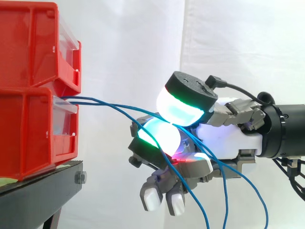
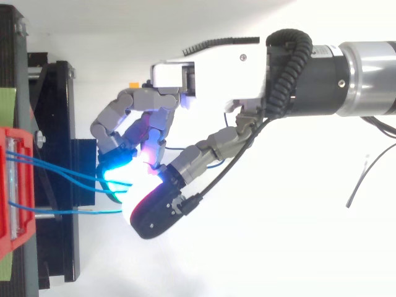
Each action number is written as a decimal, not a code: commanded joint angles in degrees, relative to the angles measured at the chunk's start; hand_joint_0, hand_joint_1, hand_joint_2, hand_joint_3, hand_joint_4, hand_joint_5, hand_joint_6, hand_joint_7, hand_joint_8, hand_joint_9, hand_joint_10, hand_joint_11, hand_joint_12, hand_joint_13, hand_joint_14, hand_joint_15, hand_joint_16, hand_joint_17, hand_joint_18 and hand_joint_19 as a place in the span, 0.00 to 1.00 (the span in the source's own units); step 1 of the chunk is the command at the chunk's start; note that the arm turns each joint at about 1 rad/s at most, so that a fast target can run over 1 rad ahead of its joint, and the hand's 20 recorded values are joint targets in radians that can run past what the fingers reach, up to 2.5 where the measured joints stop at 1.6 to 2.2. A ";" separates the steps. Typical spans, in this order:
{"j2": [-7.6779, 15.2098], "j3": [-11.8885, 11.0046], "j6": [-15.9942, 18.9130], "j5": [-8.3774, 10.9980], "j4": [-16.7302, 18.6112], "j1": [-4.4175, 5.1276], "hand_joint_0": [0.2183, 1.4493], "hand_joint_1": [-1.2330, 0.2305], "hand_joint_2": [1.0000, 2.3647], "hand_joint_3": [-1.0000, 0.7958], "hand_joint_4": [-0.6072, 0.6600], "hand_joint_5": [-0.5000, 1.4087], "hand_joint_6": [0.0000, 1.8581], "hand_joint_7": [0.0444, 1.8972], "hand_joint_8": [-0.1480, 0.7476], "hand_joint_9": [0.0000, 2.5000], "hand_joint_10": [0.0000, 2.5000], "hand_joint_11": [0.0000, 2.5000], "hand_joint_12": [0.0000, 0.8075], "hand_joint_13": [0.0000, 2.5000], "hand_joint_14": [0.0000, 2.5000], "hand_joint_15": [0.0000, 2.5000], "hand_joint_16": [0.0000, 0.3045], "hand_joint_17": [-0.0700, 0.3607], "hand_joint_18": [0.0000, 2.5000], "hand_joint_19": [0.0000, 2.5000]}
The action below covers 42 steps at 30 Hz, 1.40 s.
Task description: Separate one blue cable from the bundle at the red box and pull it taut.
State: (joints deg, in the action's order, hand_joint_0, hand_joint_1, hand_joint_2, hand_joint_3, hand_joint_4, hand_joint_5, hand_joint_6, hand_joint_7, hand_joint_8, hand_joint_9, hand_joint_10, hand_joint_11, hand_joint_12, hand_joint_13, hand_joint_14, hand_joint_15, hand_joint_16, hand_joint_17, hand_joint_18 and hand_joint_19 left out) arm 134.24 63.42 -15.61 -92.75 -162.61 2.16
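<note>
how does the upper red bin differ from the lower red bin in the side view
The upper red bin is stacked on the lower red bin, while the lower one rests on the black stand. The blue cables run out of the lower bin's front opening toward the robot hand; none comes from the upper bin. Both are red with a clear front panel, and both face the robot hand.

Side level, top overhead, seemingly close; share hand [image 1: 224, 140].
</note>
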 commanded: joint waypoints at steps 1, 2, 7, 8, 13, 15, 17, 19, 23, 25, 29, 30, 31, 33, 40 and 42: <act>-0.03 -0.32 0.14 -0.07 -0.07 0.04 0.34 0.24 0.00 0.28 0.50 0.20 0.48 0.68 0.50 0.51 0.01 0.48 0.41 0.31 0.01 0.22 0.15 0.40 0.30 0.28; -0.03 -0.23 0.14 -0.07 -0.07 0.12 0.32 0.25 0.00 0.28 0.50 0.21 0.48 0.68 0.50 0.51 0.01 0.48 0.41 0.31 0.01 0.22 0.15 0.40 0.30 0.29; -0.03 -0.32 0.14 0.02 0.19 0.12 0.21 0.30 0.00 0.28 0.51 0.21 0.48 0.67 0.54 0.53 0.01 0.46 0.45 0.32 0.01 0.22 0.17 0.43 0.32 0.29; -0.03 -0.49 0.14 0.02 0.10 0.12 0.21 0.30 0.00 0.28 0.50 0.22 0.48 0.68 0.54 0.53 0.01 0.46 0.46 0.32 0.01 0.22 0.17 0.44 0.32 0.29; 0.05 -0.58 -0.13 -0.15 -0.07 -0.14 0.20 0.37 0.00 0.28 0.49 0.22 0.47 0.67 0.55 0.54 0.01 0.45 0.47 0.32 0.01 0.22 0.18 0.44 0.32 0.28; 0.05 -0.58 -0.13 0.02 0.01 -0.14 0.20 0.40 0.00 0.28 0.50 0.21 0.47 0.66 0.55 0.53 0.01 0.44 0.48 0.32 0.01 0.22 0.18 0.45 0.32 0.29; 0.05 -0.49 -0.13 -0.15 -0.07 -0.23 0.17 0.38 0.00 0.28 0.51 0.21 0.46 0.64 0.56 0.52 0.01 0.44 0.49 0.31 0.01 0.22 0.19 0.47 0.31 0.29; 0.05 -0.49 -0.22 0.02 -0.07 0.04 0.15 0.36 0.00 0.28 0.52 0.21 0.46 0.63 0.57 0.50 0.01 0.43 0.52 0.29 0.01 0.21 0.20 0.48 0.31 0.28; 0.05 -0.41 -0.22 -0.15 -0.07 -0.05 0.14 0.35 0.00 0.28 0.52 0.20 0.45 0.61 0.57 0.49 0.01 0.43 0.52 0.28 0.01 0.21 0.21 0.49 0.31 0.28; 0.05 -0.23 -0.22 -0.07 0.01 -0.05 0.18 0.43 0.00 0.28 0.51 0.20 0.45 0.59 0.55 0.49 0.01 0.42 0.49 0.28 0.01 0.21 0.19 0.47 0.30 0.29; 0.05 -0.23 0.05 0.02 -0.07 -0.14 0.30 0.42 0.00 0.28 0.50 0.20 0.42 0.63 0.50 0.44 0.01 0.42 0.44 0.22 0.01 0.20 0.16 0.41 0.22 0.30; 0.05 -0.23 -0.13 0.11 -0.07 -0.05 0.31 0.42 0.00 0.28 0.51 0.20 0.42 0.64 0.49 0.43 0.01 0.42 0.44 0.21 0.01 0.19 0.16 0.41 0.22 0.30; 0.05 -0.23 -0.13 0.02 -0.07 0.12 0.31 0.42 0.00 0.28 0.51 0.20 0.42 0.63 0.49 0.42 0.01 0.41 0.44 0.20 0.01 0.19 0.16 0.41 0.21 0.30; -0.03 -0.23 0.05 0.02 -0.07 0.12 0.32 0.43 0.00 0.28 0.51 0.20 0.42 0.62 0.50 0.42 0.01 0.41 0.44 0.20 0.01 0.19 0.16 0.41 0.21 0.30; 0.05 -0.14 -0.04 -0.15 -0.25 -0.05 0.32 0.41 0.01 0.34 0.52 0.19 0.43 0.60 0.50 0.42 0.01 0.41 0.44 0.20 0.01 0.19 0.16 0.41 0.22 0.30; -0.03 -0.14 -0.04 -0.15 -1.13 -0.05 0.29 0.37 0.01 0.34 0.53 0.18 0.43 0.61 0.50 0.42 0.01 0.42 0.44 0.20 0.01 0.19 0.16 0.41 0.22 0.30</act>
State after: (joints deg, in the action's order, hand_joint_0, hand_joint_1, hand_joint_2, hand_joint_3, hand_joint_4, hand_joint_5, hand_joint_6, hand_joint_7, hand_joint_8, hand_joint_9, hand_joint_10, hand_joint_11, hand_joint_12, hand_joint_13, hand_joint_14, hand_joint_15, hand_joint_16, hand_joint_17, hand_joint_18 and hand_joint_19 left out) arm 134.27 63.26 -15.63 -92.83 -162.84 2.14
